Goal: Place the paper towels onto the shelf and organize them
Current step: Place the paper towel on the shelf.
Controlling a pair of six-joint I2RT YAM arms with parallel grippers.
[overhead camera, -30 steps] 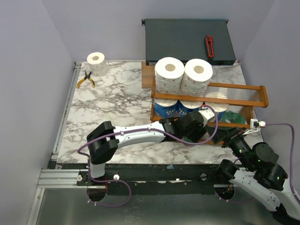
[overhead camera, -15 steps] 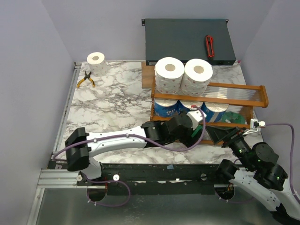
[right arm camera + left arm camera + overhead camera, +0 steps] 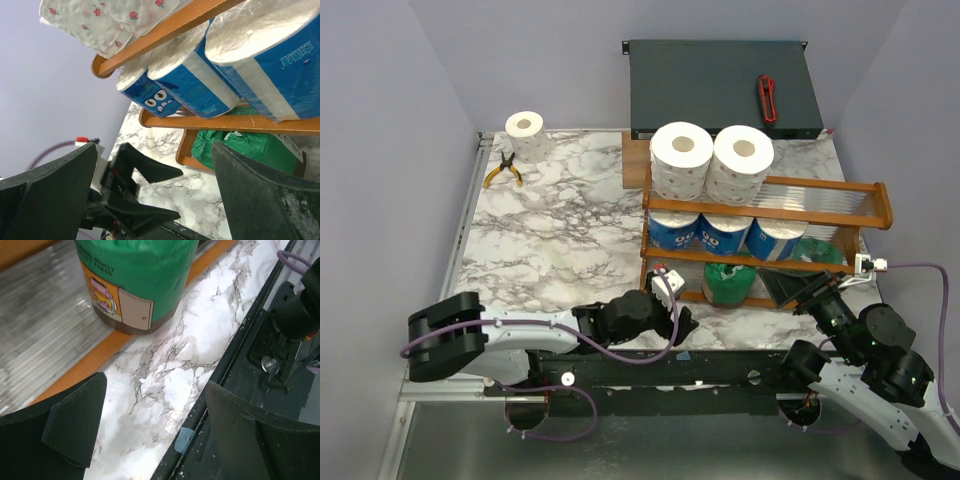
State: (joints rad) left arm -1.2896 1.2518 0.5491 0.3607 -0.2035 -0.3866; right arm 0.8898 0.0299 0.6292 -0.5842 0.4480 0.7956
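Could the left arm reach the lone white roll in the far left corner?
Probably yes: the left pincer is open and only bare marble lies between it and the white roll; the pliers sit just beside it.

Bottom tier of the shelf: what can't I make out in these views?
- Top external: what sits right of the green roll is mostly hidden by the shelf rail and the right gripper.
- Left wrist: the green roll's top is cut off by the frame edge; its label is blurred.
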